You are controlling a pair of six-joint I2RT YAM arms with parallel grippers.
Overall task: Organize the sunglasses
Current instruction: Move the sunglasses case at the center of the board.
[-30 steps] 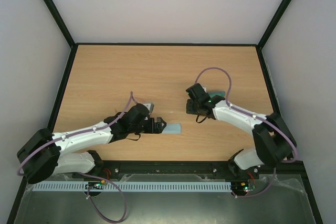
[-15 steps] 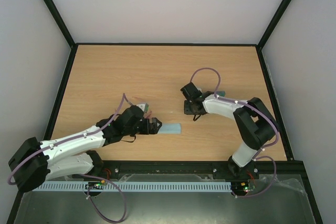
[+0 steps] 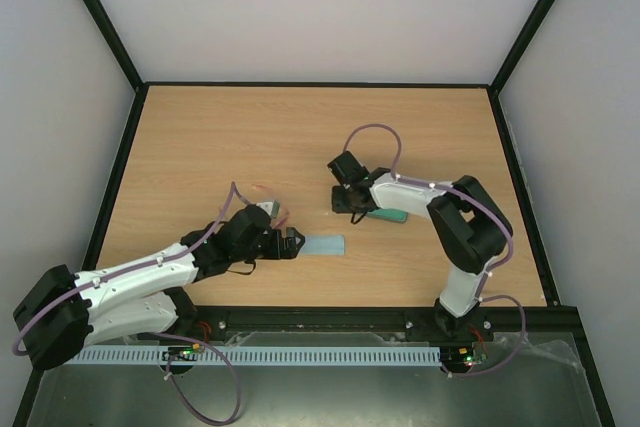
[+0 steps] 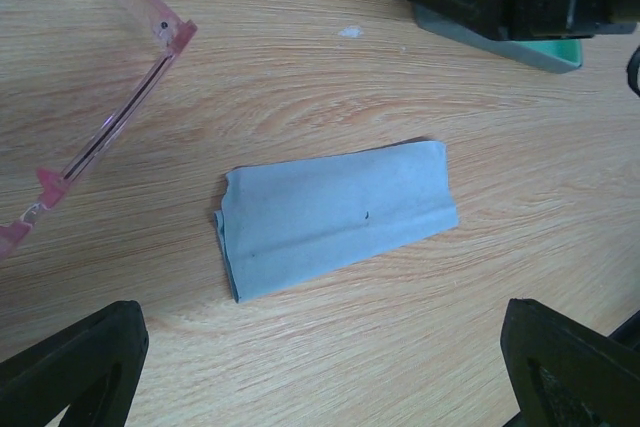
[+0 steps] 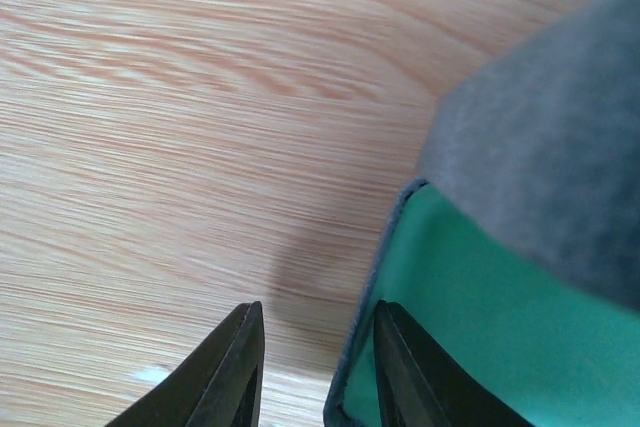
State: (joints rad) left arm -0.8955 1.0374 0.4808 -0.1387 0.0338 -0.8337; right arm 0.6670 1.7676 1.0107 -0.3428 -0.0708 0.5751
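Left wrist view showed thin pinkish-red translucent sunglasses (image 4: 115,122) beside a light-blue cloth (image 4: 335,217), left gripper (image 4: 320,345) wide. Right gripper (image 5: 318,315), narrowly parted, straddled the grey-blue green-lined case (image 5: 480,347) at its rim, seemingly positioning it; the sunglasses needed grasping next.

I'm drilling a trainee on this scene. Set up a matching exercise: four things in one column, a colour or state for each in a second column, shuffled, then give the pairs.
Column A
1. sunglasses
2. cloth
3. case
4. left gripper

Column B
a. green inside, lying open
b. fingers wide apart
c. pink see-through frame
d. light blue, folded flat

Pairs: 1-c, 2-d, 3-a, 4-b
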